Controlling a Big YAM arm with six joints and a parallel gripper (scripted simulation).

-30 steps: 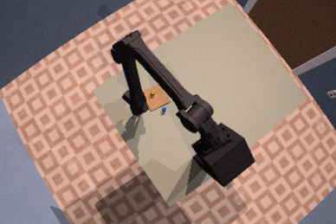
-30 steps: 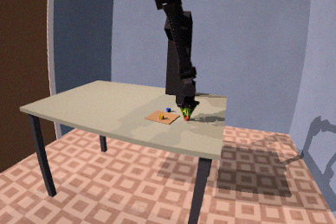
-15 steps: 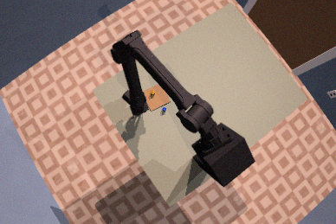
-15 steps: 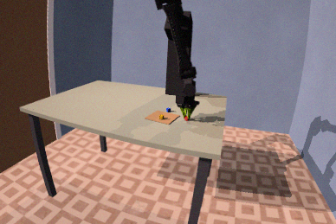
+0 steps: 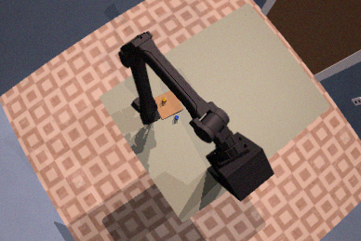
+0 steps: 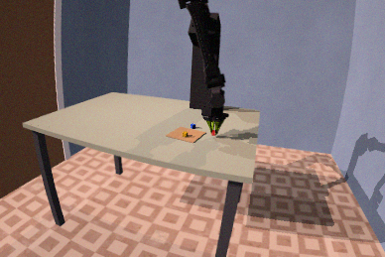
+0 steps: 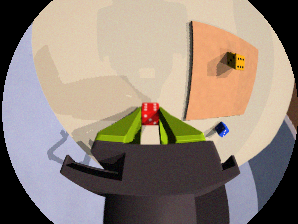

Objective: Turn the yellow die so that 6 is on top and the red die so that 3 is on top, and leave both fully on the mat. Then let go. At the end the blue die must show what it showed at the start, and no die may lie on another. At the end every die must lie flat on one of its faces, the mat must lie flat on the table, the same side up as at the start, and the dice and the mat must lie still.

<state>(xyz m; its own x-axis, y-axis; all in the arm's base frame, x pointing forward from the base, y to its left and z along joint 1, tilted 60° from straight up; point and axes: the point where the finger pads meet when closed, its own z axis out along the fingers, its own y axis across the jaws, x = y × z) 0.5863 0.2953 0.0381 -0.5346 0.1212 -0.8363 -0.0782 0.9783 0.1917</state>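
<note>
My gripper (image 7: 150, 111) has green fingers and is shut on the red die (image 7: 150, 113), low over the bare table beside the orange mat (image 7: 220, 71). In the exterior view the red die (image 6: 213, 133) shows at the fingertips, just off the mat's (image 6: 189, 135) near right corner. The yellow die (image 7: 234, 62) lies on the mat, also seen in the top view (image 5: 164, 101) and the exterior view (image 6: 186, 134). The blue die (image 7: 222, 129) lies on the table just off the mat's edge; it also shows in the top view (image 5: 176, 118) and the exterior view (image 6: 192, 126). The pips are too small to read in the top view and the exterior view.
The arm's black base (image 5: 239, 165) stands near the middle of a long table edge. The arm's upper links (image 5: 172, 78) arch over the mat. The table edge (image 6: 238, 178) runs close to the gripper's side.
</note>
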